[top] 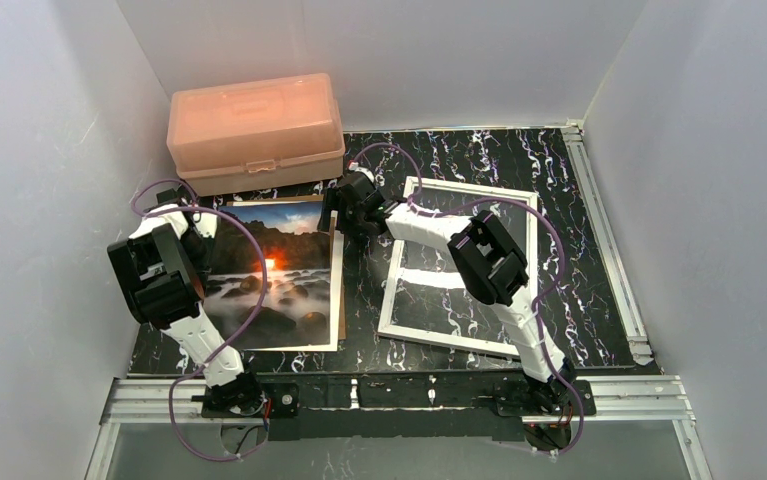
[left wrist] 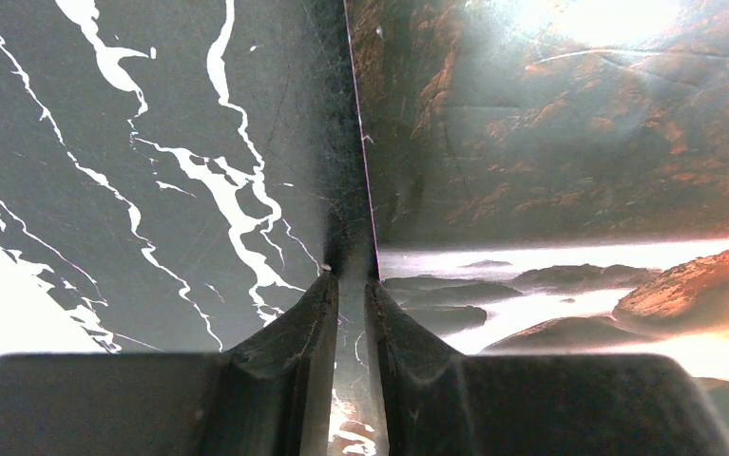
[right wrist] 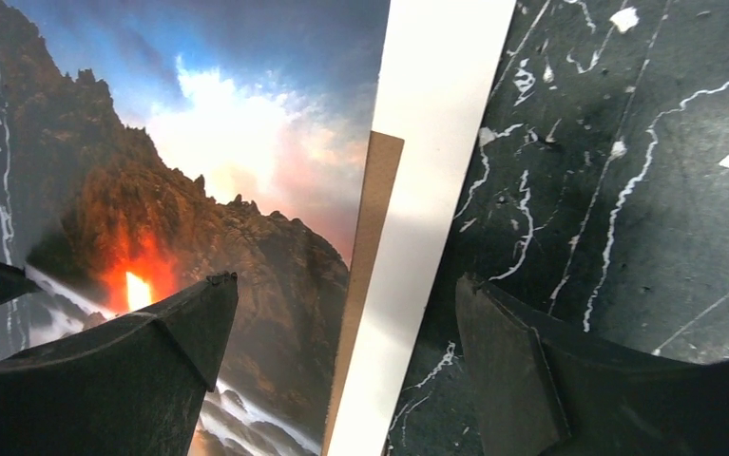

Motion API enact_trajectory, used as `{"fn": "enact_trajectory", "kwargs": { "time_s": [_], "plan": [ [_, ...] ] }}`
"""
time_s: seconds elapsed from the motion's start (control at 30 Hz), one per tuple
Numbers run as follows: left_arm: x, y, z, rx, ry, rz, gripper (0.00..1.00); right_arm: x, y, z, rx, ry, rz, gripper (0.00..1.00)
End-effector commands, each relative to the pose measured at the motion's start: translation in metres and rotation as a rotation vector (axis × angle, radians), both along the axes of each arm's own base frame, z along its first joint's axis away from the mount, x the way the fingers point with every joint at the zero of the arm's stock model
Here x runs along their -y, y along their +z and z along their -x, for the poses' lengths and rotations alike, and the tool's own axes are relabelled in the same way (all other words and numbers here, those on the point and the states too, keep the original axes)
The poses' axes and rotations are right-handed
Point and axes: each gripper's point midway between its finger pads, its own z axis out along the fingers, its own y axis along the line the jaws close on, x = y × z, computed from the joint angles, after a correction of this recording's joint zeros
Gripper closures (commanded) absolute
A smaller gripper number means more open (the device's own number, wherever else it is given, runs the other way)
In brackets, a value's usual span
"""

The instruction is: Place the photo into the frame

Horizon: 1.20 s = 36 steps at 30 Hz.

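The photo [top: 274,275] lies face up on the left of the black marbled table, on a brown backing board [top: 340,300]. The white frame [top: 389,290] lies flat to its right. My left gripper [top: 197,222] is at the photo's left edge. In the left wrist view it [left wrist: 349,277] is shut to a narrow slit, tips at the edge of the photo [left wrist: 550,142], gripping nothing I can see. My right gripper [top: 344,205] is at the photo's far right corner. In the right wrist view it [right wrist: 346,279] is wide open, straddling the edge of the photo [right wrist: 199,152], the board [right wrist: 372,218] and a white strip [right wrist: 436,114].
A salmon-pink plastic box [top: 256,130] stands shut at the back left, just beyond the photo. White walls close in on three sides. An aluminium rail [top: 609,250] runs along the table's right edge.
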Motion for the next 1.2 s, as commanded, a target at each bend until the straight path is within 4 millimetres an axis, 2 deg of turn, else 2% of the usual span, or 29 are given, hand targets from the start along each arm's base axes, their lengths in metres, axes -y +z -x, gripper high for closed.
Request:
{"fn": "enact_trajectory", "kwargs": {
  "time_s": [0.0, 0.3, 0.6, 0.77, 1.03, 1.17],
  "plan": [
    [0.021, -0.025, 0.001, -0.021, 0.001, 0.106, 0.85, -0.010, -0.007, 0.008, -0.043, 0.014, -0.044, 0.08],
    [0.021, -0.028, 0.004, -0.021, -0.011, 0.101, 0.85, -0.028, 0.033, 0.008, -0.011, 0.034, -0.210, 0.09],
    [0.020, -0.029, 0.005, -0.023, -0.021, 0.095, 0.85, -0.027, 0.062, 0.013, 0.014, 0.031, -0.299, 0.11],
    [0.019, -0.030, 0.006, -0.025, -0.028, 0.092, 0.87, -0.025, 0.068, 0.016, 0.021, 0.030, -0.305, 0.12],
    [0.019, -0.030, 0.005, -0.025, -0.035, 0.090, 0.91, -0.026, 0.066, 0.018, 0.029, 0.059, -0.301, 0.12],
    [0.018, -0.028, 0.004, -0.023, -0.033, 0.084, 0.92, -0.020, 0.064, 0.006, 0.071, 0.047, -0.233, 0.10]
  ]
}}
